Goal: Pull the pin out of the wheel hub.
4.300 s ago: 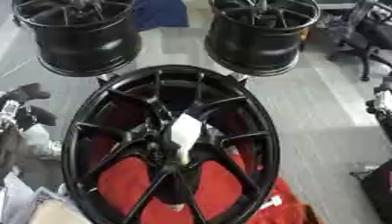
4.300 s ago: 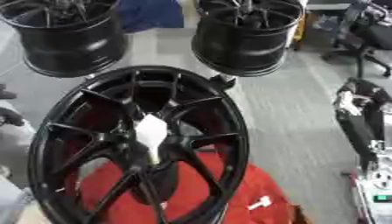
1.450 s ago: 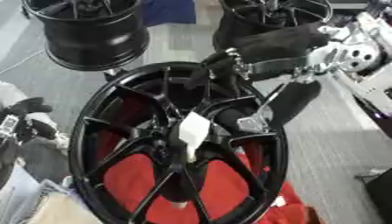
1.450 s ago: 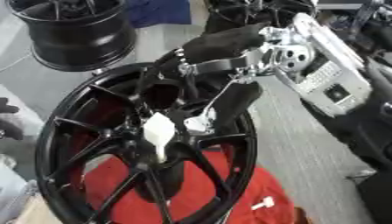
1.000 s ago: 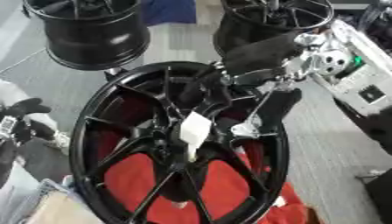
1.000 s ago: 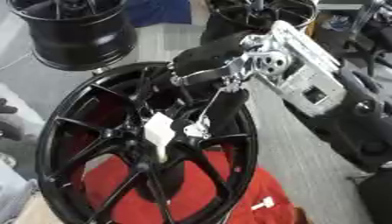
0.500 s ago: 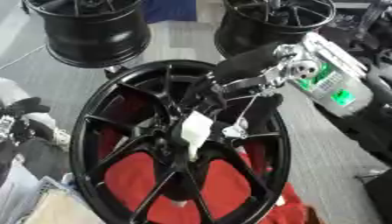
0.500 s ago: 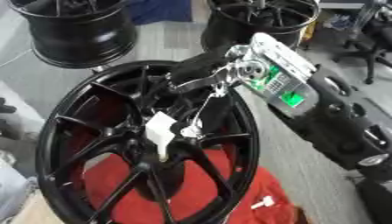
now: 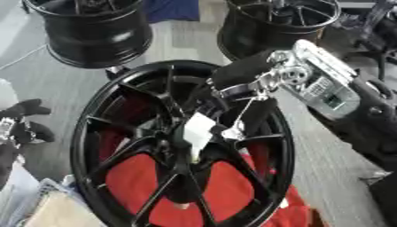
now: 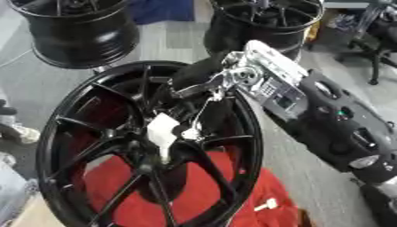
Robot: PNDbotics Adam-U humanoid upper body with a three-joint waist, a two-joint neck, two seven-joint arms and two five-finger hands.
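- Grey floor (image 9: pixel 46 66) fills your background, with two black spare rims standing at the far side: one rim (image 9: pixel 97 31) at the upper left, a second rim (image 9: pixel 279 22) at the upper middle, and a blue cloth (image 9: pixel 172 9) between them.
- Your left hand (image 9: pixel 23 122) shows at the left edge of the left eye view, black fingers curled and holding nothing, well apart from the work.
- At the lower left corner you can see a pale, tan-coloured shape (image 9: pixel 54 213); what it is cannot be made out.
- Your wheel hub (image 9: pixel 182 146), a big black spoked rim, stands tilted in the middle, its lower part over a red cloth (image 9: pixel 225 186) that shows through the spokes.
- Your pin (image 9: pixel 198 133) is the white piece sitting at the centre of the hub, where the spokes meet; it is still seated in the hub.
- Your right hand (image 9: pixel 240 84) comes in from the upper right over the hub's upper right rim, its black fingers reaching down among the spokes just beside and to the upper right of the pin. Whether a fingertip touches the pin cannot be told, nor whether the fingers close on it.
- Behind that hand your silver wrist (image 10: pixel 263 84) and black forearm (image 10: pixel 341 128) run off toward the right edge.
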